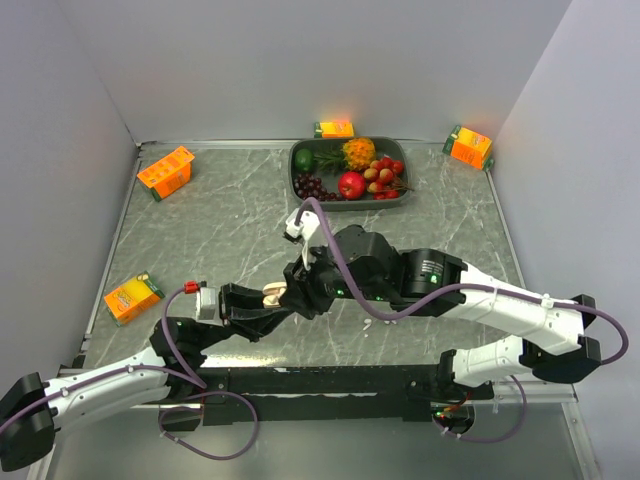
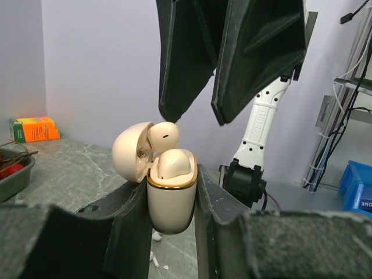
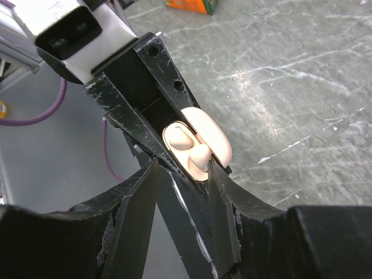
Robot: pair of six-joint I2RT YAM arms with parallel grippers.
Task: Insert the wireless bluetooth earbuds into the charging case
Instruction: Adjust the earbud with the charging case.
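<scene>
Charging case point(image 2: 170, 210) open, clamped by left claw point(image 2: 170, 195)

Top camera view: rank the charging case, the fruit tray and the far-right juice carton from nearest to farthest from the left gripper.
1. The charging case, clamped in the left gripper itself.
2. The fruit tray, at the back, near centre.
3. The juice carton, in the far right corner.
</scene>
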